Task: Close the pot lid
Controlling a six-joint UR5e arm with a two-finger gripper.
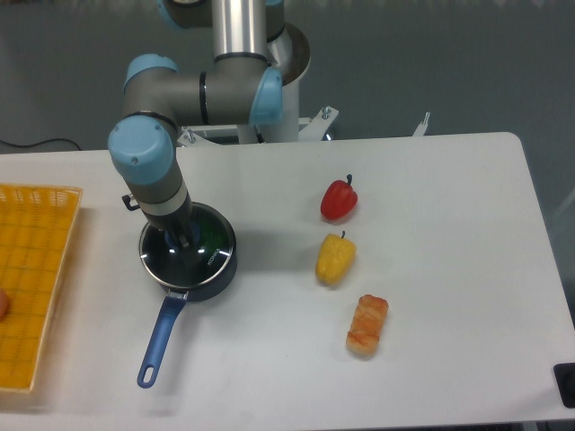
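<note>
Table point(449, 269): a wide white top with rounded corners; everything else stands or lies on it.

Arm point(148, 166): grey tubes with pale blue joint caps, coming down from its base at the back edge and pointing straight down over the left part of the table.

Basket point(36, 269): a yellow-orange lattice tray at the far left edge, partly cut off by the frame, well apart from the pot.

Pot point(220, 265): a small dark saucepan on the table just right of the basket's side, directly below the arm's wrist. Its bright blue handle point(160, 337) runs toward the front edge and a little left, ending in a loop hole.

Lid point(193, 256): a glass disc with a thin metal rim, lying flat across the mouth of the pot, its rim matching the pot's edge all round as far as I can see.

Gripper point(182, 241): lowered over the middle of the lid, where the knob would be. The wrist hides the fingertips, so I cannot tell whether they grip or stand apart.

Yellow pepper point(335, 258): right of the pot, near the table's middle.

Red pepper point(339, 199): just behind the yellow one, not touching it.

Bread piece point(367, 325): a browned chunk in front of the yellow pepper, apart from it.
</note>
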